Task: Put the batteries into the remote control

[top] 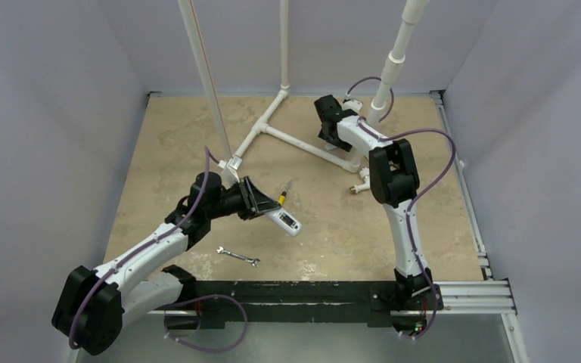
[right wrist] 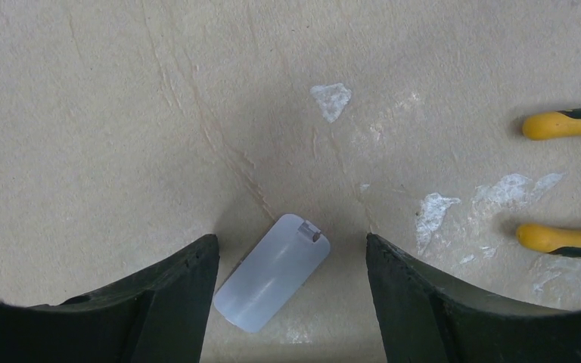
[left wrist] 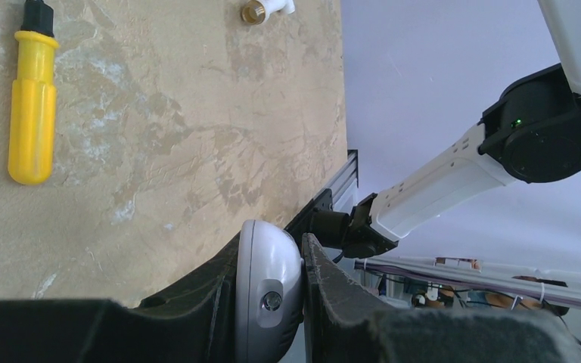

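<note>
Gripping the remote control (top: 289,222) by one end, the left gripper (top: 261,206) is closed on it just left of the table's (top: 166,136) middle. The white body sticks out toward 4 o'clock, display side up in the top view. In the left wrist view its rounded end sits pinched between the two black fingers (left wrist: 337,291). A yellow-handled screwdriver (top: 284,195) lies just beside the remote at its 12 o'clock, and a small wrench (top: 238,256) lies near it at 7 o'clock. The right gripper (right wrist: 291,253) is at the table's far side, at about 1 o'clock among the white pipes (top: 295,140), its jaws spread wide and holding nothing. A small pale grey lid (right wrist: 268,280) (one end has a tab) lies flat on the table between them. Two yellow handles (right wrist: 567,125) reach in at 3 o'clock.
</note>
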